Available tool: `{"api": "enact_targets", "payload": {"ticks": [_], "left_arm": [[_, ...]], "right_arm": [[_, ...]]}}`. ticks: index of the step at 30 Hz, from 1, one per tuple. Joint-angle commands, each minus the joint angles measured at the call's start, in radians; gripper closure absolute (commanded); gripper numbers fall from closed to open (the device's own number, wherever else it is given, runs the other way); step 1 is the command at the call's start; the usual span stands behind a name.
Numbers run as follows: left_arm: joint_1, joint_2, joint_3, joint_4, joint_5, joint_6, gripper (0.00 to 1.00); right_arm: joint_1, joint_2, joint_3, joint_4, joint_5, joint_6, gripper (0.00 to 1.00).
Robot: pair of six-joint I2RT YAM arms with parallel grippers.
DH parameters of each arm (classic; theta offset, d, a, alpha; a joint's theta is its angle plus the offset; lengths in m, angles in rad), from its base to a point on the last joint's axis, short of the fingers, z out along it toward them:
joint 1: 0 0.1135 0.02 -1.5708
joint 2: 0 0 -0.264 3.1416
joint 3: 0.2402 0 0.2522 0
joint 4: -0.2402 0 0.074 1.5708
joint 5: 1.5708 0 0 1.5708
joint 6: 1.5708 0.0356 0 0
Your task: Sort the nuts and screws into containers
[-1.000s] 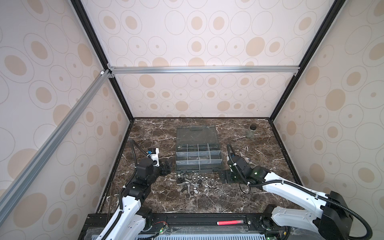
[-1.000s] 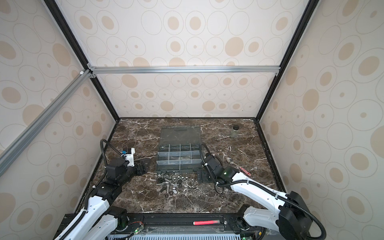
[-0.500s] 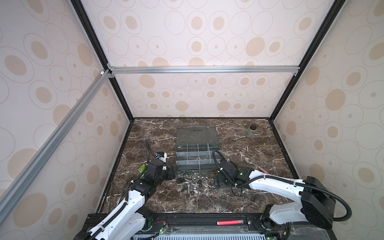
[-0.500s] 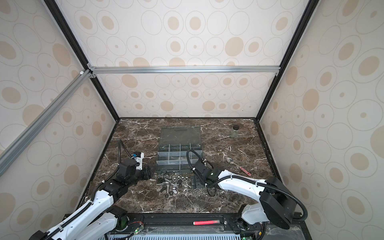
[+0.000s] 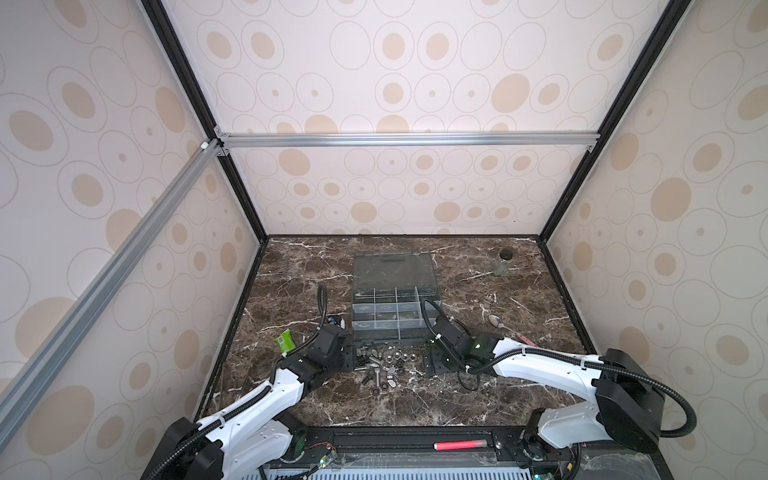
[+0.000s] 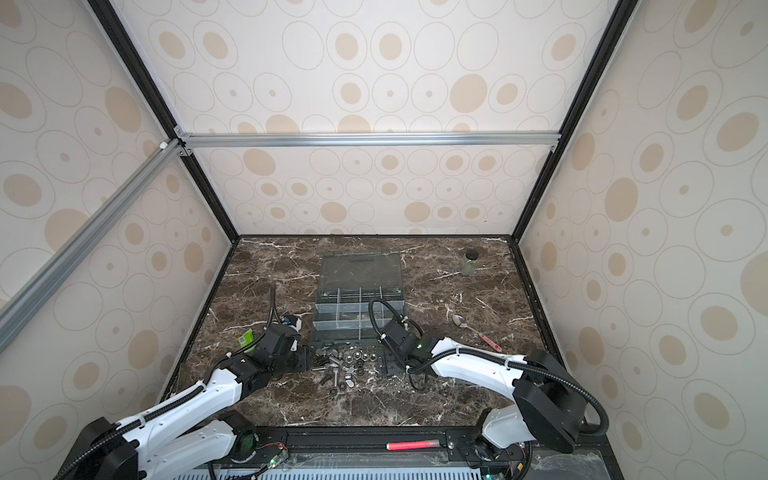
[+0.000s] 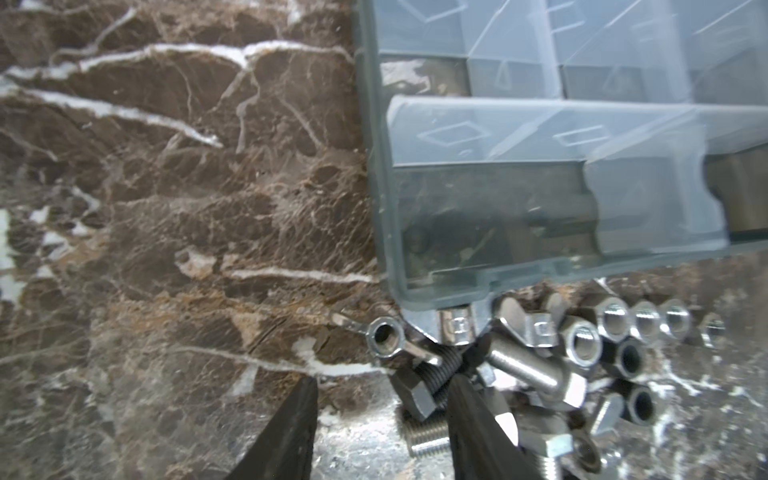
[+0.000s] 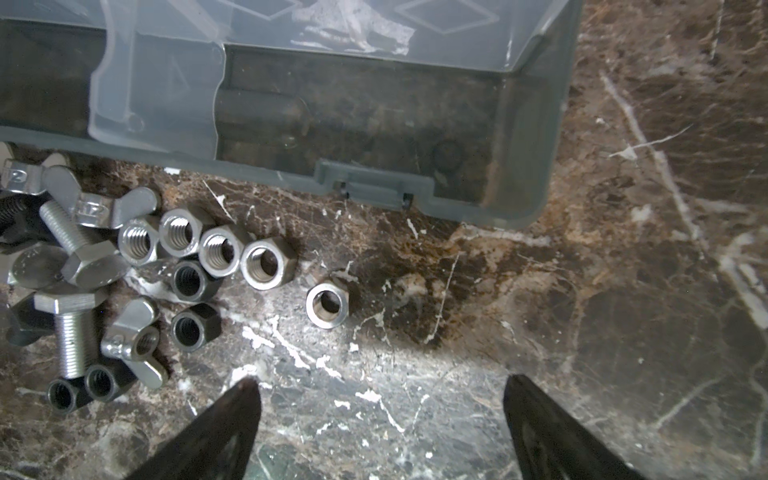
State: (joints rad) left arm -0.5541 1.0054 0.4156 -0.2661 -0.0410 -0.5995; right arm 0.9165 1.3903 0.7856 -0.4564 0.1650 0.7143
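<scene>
Marble tabletop (image 8: 498, 311) bears nuts (image 8: 287, 258) whose threads seemingly show only in wrist views

Silver screws (image 8: 77, 340) and nuts (image 8: 269, 261) lie heaped just before the open grey containers (image 5: 386, 303).

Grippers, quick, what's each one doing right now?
Left gripper: open, holding nothing.
Right gripper: open wide, holding nothing.

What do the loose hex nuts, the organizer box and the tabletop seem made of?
Hex nuts: likely steel, bright silvery with glinting threads; some look black-coated. Organizer box: grey translucent plastic, marble shows through its wall. Tabletop: brown white-veined marble look; stone or laminate unclear.
</scene>
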Motion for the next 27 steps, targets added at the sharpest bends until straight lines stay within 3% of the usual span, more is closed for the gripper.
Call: {"api": "enact_targets", "payload": {"ticks": [1,8,27], "left_arm": [[-0.01,0.01,0.027,-0.002,-0.059,-0.054,0.48],[-0.01,0.017,-0.012,0.098,-0.044,-0.126,0.47],[-0.01,0.09,0.012,0.099,-0.111,-0.145,0.52]], "right_arm": [[0.011,-0.006,-0.011,0.021,0.02,0.039,0.05],[0.01,-0.002,-0.027,0.054,0.021,0.071,0.05],[0.016,-0.011,-0.064,0.081,0.01,0.099,0.05]]}}
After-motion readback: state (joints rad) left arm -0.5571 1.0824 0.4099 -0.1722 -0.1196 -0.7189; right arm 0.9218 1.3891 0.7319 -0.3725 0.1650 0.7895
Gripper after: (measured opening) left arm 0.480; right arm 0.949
